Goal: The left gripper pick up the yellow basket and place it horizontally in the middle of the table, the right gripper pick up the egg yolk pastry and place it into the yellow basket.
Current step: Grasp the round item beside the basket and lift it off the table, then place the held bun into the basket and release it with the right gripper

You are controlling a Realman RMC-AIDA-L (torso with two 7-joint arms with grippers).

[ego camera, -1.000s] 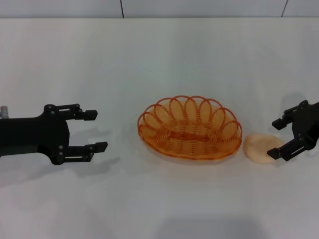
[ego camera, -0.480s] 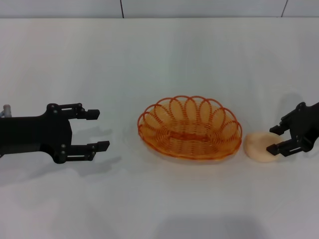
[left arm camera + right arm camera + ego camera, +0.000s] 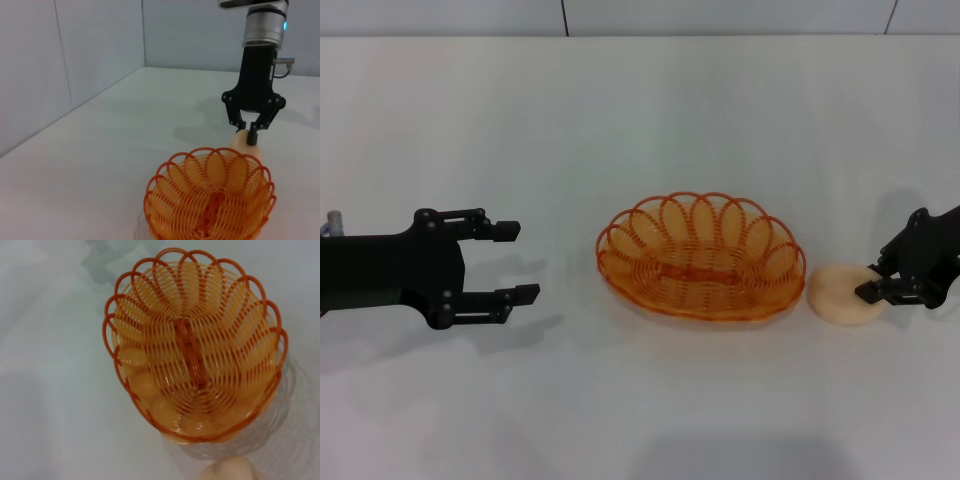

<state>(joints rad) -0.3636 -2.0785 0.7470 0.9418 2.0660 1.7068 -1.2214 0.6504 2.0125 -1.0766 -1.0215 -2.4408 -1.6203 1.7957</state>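
though bare, white table (image 3: 640, 120) under grey wall panels (image 3: 720, 15)

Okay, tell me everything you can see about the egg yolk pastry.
The egg yolk pastry is a small, round, flattish cake, pale peach-beige with a smooth matte top. It lies flat on the white table, just off the yellow basket on the robot's right, not in it. The right gripper is down at its far side, fingers closing around its edge.
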